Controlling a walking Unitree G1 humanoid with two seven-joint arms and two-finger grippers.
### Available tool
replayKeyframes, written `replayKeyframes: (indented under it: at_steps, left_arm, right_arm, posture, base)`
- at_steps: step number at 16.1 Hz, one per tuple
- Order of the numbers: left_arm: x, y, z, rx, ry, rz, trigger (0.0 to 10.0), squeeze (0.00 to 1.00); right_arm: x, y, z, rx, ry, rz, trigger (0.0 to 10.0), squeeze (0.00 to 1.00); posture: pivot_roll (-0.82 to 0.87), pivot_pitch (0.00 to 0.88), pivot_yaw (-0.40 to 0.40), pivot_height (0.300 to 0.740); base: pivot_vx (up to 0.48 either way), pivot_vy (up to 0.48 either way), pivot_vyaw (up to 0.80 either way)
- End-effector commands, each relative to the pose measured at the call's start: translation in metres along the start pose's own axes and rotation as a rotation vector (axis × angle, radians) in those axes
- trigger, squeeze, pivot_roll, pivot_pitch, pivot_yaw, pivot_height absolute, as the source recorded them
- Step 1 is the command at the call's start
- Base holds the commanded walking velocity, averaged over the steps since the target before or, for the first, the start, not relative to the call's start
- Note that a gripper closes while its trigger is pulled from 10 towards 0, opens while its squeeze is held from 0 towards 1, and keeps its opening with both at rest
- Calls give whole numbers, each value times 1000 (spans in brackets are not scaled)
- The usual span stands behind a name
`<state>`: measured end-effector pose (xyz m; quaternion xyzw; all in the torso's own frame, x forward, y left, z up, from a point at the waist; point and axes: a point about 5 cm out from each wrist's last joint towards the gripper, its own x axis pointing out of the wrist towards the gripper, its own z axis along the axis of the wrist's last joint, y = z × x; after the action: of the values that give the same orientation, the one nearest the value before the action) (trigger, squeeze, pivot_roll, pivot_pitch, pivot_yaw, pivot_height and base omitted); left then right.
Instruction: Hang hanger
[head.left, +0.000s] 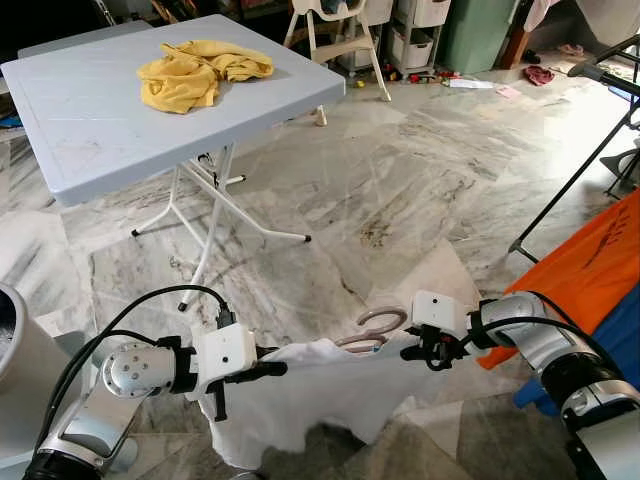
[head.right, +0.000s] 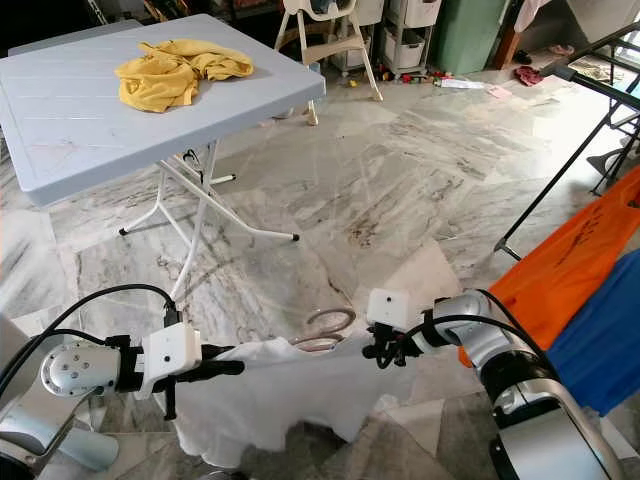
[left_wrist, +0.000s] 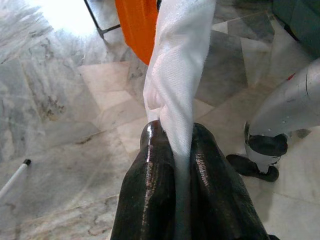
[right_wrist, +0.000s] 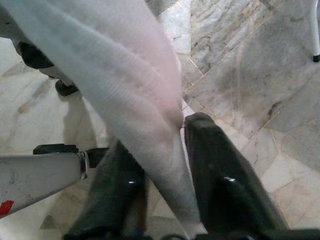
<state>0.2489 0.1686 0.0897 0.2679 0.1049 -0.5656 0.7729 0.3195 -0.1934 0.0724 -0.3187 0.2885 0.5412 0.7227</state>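
Evidently only the left (head.left: 272, 369) gripper has its fingers (left_wrist: 150, 200) clamped on a white garment (head.left: 320, 395), holding it so the hanger (head.left: 372, 328) inside stays level for the rack (head.left: 585, 165).

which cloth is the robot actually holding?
The white garment, held in left gripper. The yellow cloth lies on the table; the orange cloth hangs aside.

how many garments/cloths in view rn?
4: white garment on a hanger, pinched by left tool; yellow cloth on the table; orange and blue at right. More possibly hidden.
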Motion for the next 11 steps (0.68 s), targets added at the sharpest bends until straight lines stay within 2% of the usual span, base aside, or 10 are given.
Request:
replayKeyframes:
  at_steps: [1,7,11]
  left_arm:
    - [1,3,6,35,-21,4,0,0]
    - [1,1,4,42,-7,-12,0,0]
    - [2,4,4,79,-1,-10,0,0]
  right_arm:
    - [-4,-5,3,-2,-8,-24,0,0]
    - [-3,-5,4,-2,-23,-19,0,0]
    - [0,-3,7,-11,-48,0,0,0]
  posture:
    - [-66,83,4,740]
    - [-66,84,4,740]
    - [-63,82,6,740]
  base:
    - [0,0,0]
    - [0,0,0]
    - [0,0,0]
